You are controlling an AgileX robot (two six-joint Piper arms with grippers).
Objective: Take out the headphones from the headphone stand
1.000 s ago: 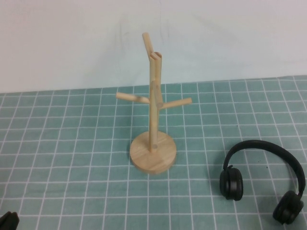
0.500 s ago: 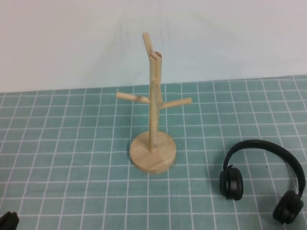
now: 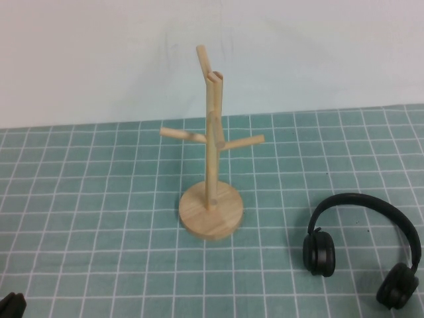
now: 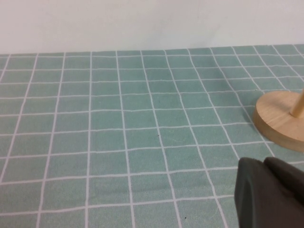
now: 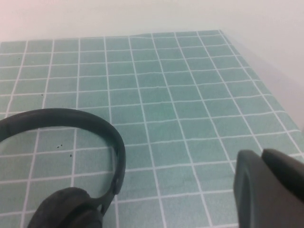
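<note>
Since the headphones (image 3: 361, 248) lie flat right of the bare headphone stand (image 3: 211, 156), removal looks done; the right gripper (image 5: 270, 190), beside them, is clenched empty, while the left gripper (image 4: 268, 194), near the stand's base, is clenched empty too.

Looks like a lab-style robot test bench, not a home. Green tablecloth (image 3: 99, 199) with a white grid covers the table, and a plain white wall (image 3: 99, 53) stands directly behind. Only staged props sit on it: a wooden stand (image 3: 211, 165) and black headphones (image 3: 361, 248).
</note>
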